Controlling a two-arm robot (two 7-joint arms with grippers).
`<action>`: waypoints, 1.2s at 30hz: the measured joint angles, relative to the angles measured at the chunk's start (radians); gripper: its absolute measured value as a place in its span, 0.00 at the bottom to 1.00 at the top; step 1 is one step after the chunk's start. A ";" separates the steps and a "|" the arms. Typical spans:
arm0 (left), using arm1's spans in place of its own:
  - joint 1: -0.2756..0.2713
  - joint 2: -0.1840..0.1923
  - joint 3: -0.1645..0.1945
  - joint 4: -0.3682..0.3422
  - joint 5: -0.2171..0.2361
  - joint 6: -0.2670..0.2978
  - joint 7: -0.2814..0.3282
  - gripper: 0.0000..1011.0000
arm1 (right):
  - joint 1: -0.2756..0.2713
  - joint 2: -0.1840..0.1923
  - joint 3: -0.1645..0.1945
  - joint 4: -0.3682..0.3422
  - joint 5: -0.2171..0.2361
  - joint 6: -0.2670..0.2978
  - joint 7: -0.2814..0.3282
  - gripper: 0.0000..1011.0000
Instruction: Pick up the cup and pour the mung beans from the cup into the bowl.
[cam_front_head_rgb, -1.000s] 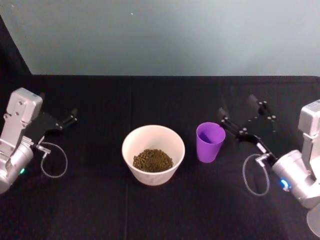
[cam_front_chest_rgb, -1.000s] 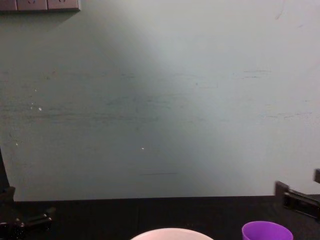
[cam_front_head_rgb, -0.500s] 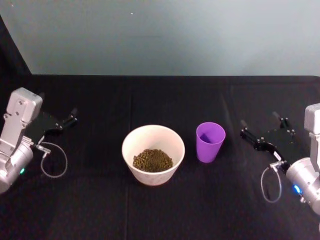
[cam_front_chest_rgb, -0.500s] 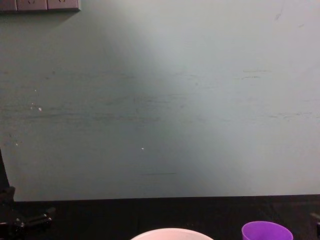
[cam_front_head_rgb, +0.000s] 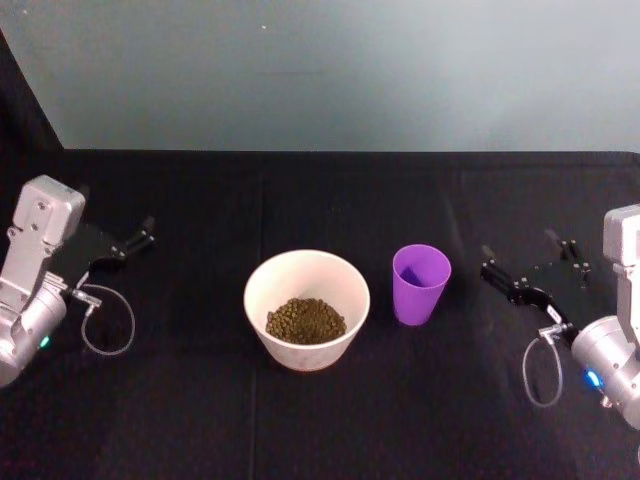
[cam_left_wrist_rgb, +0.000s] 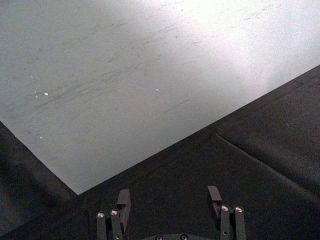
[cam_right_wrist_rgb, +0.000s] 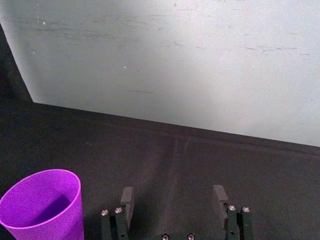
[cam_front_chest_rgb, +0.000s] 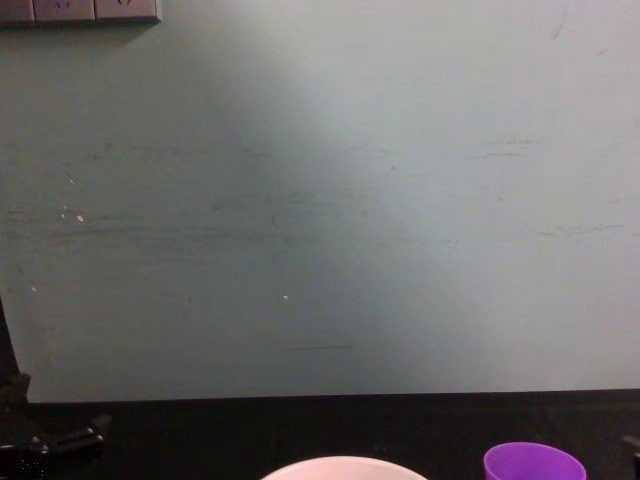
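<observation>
Right pincer (cam_front_head_rgb: 520, 268) stands wide beside the upright purple cup (cam_front_head_rgb: 420, 284), beans (cam_front_head_rgb: 305, 319) in the bowl (cam_front_head_rgb: 306, 309); keep your arm clear.

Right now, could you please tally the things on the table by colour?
Purple: 1, the cup.
Pinkish-white: 1, the bowl.
Greenish-brown: 1 heap of beans, in the bowl.
Total: 3.
</observation>
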 joint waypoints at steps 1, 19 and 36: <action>0.000 0.000 0.000 0.000 0.000 0.000 0.000 0.99 | 0.000 0.000 0.000 0.001 0.001 -0.003 0.001 0.99; 0.000 0.000 0.000 0.000 0.000 0.000 0.000 0.99 | 0.002 0.002 -0.002 0.005 0.005 -0.013 0.005 0.99; 0.000 0.000 0.000 0.000 0.000 0.000 0.000 0.99 | 0.002 0.002 -0.002 0.006 0.006 -0.016 0.007 0.99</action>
